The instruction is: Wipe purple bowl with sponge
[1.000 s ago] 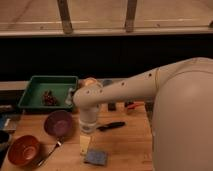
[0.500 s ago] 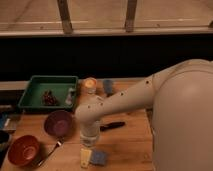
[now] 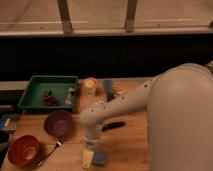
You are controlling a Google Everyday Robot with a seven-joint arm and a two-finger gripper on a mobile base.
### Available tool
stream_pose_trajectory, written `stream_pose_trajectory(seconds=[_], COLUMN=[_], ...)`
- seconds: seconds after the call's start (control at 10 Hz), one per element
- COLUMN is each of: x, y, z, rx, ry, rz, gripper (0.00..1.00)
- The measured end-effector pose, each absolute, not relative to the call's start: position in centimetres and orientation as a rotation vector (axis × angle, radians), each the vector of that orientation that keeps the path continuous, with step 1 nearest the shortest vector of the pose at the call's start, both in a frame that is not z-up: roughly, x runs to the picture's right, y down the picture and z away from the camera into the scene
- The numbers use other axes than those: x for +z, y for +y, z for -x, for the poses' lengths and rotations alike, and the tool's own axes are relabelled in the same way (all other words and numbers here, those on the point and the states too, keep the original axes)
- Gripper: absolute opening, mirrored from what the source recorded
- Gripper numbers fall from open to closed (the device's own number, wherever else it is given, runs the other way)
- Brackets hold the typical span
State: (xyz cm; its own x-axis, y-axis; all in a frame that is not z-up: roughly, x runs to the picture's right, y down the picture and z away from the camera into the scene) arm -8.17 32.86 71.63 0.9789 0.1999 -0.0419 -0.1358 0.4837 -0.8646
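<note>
A wooden table [image 3: 135, 145] seen from above, with the robot's large white arm [image 3: 125, 102] reaching in from the right and bending down at the near edge. Over the last second the arm has dropped: its wrist was held above the sponge [image 3: 101, 158], and now the gripper [image 3: 89, 159] is lower but still a little above the table, with one pale finger just left of the sponge, not yet touching it. The claw is spread wide and grips nothing. The sponge, a small blue-grey pad, lies flat on the table at the bottom edge of the view, where it was a second ago. The purple bowl [image 3: 58, 123] sits upright to the upper left of the gripper, near it but apart. A reddish bowl [image 3: 23, 150] is further left, with a spoon [image 3: 49, 150] between the two bowls. A green tray [image 3: 48, 82] stands at the back left. The descent suggests that the pickup is about to happen: the claw seems to be coming down to close on the sponge. The wiping itself has not started.
</note>
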Motion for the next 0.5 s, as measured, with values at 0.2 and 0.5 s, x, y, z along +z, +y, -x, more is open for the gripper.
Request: stream_pose_trajectory(seconds=[0.2,0.5], x=[72.3,72.6], y=[34.0,34.3], z=[7.9,7.9], rx=[0.219,0.234], ry=[-0.107,-0.131], rz=[1.045,1.041], gripper=[0.80,0.59])
